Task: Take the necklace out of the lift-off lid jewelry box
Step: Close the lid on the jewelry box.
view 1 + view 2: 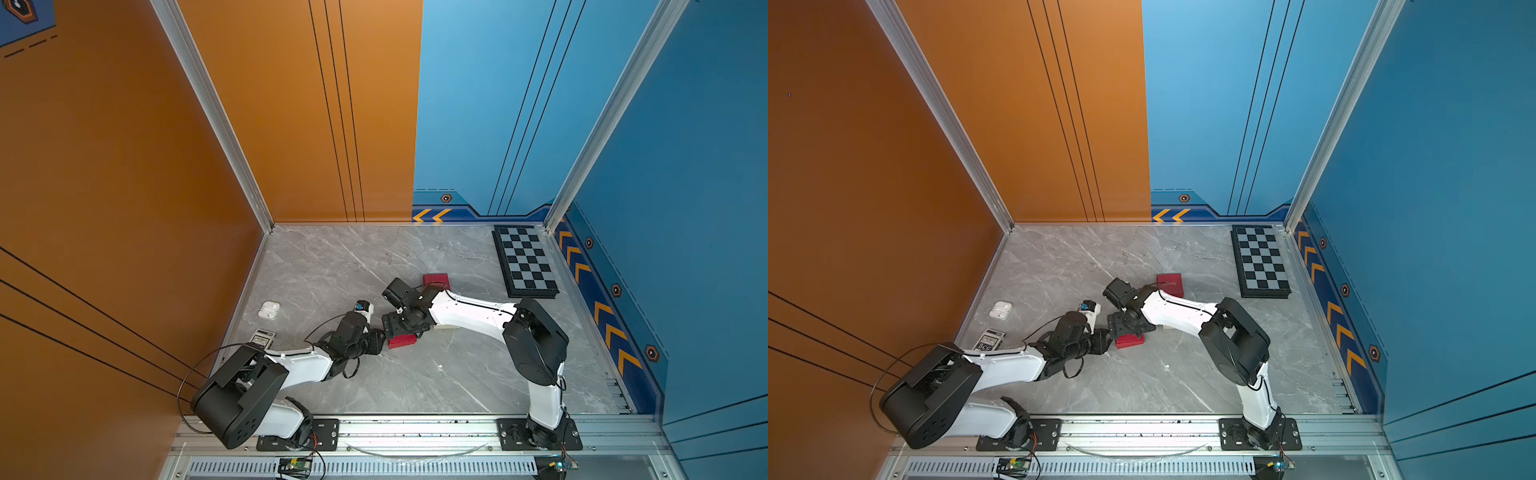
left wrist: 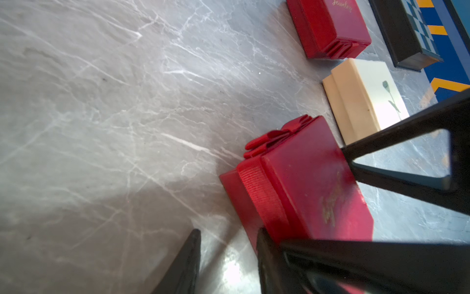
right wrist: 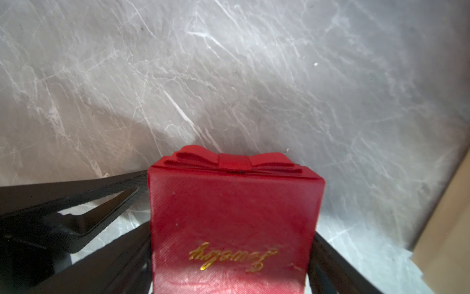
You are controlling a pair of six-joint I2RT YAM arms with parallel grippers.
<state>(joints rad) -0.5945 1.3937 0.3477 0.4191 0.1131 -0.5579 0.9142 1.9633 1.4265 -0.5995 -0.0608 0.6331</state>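
Lid [image 3: 234, 216] on red jewelry box [image 1: 402, 341]

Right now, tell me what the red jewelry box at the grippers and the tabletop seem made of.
The red jewelry box: likely paper-wrapped card, matte; fine linen-like texture, gold foil script. Its bow: satin-like ribbon, soft sheen. The tabletop: grey marble-look slab with white veins, semi-gloss glare; stone or laminate, can't tell.

Jewelry box [image 3: 234, 224] cut off; lettering [image 2: 333, 201] blurred.
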